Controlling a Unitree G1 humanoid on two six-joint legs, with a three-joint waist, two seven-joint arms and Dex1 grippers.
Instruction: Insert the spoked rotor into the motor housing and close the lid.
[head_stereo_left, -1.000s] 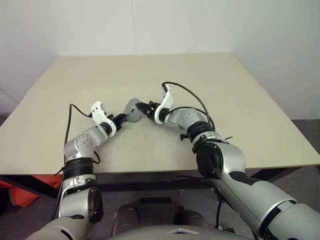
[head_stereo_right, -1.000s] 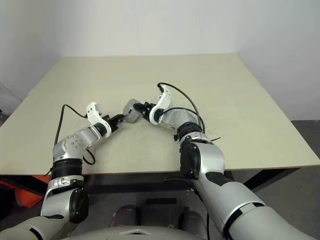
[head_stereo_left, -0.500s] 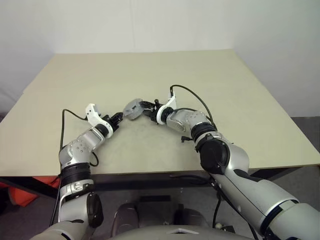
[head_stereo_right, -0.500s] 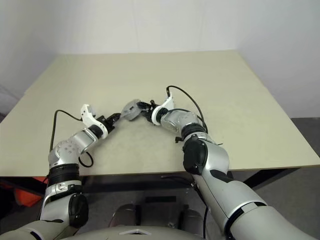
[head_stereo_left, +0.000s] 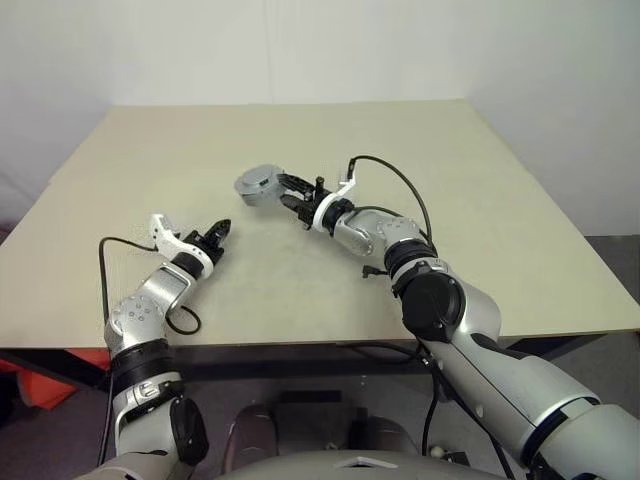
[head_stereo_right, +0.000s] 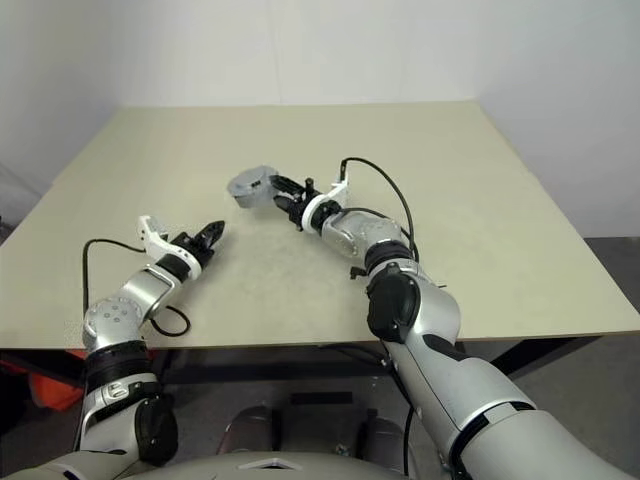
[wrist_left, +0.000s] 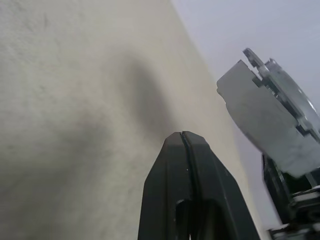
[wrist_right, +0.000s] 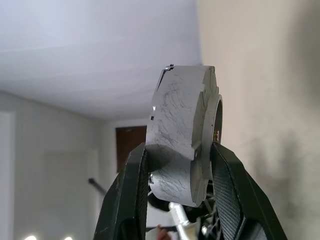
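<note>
My right gripper (head_stereo_left: 281, 188) is shut on the motor housing (head_stereo_left: 257, 183), a round grey metal cup held roughly flat above the tan table (head_stereo_left: 470, 180). In the right wrist view the housing (wrist_right: 176, 130) is clamped between both black fingers (wrist_right: 131, 185). A notched grey layer, seemingly the lid (wrist_right: 209, 107), lies against one face. The spoked rotor is hidden. My left gripper (head_stereo_left: 220, 228) is shut and empty. It hovers low over the table, to the left of the housing and nearer me. Its closed tips (wrist_left: 182, 136) point past the housing (wrist_left: 265, 125).
The table's front edge (head_stereo_left: 300, 345) runs close below both arms, and its far edge meets a white wall. Black cables loop beside each wrist (head_stereo_left: 385, 180). An orange object (head_stereo_left: 30, 375) lies on the floor under the table's left side.
My right gripper has lifted the housing. My left gripper has drawn back to the left, away from the housing. Both wrists have rolled.
</note>
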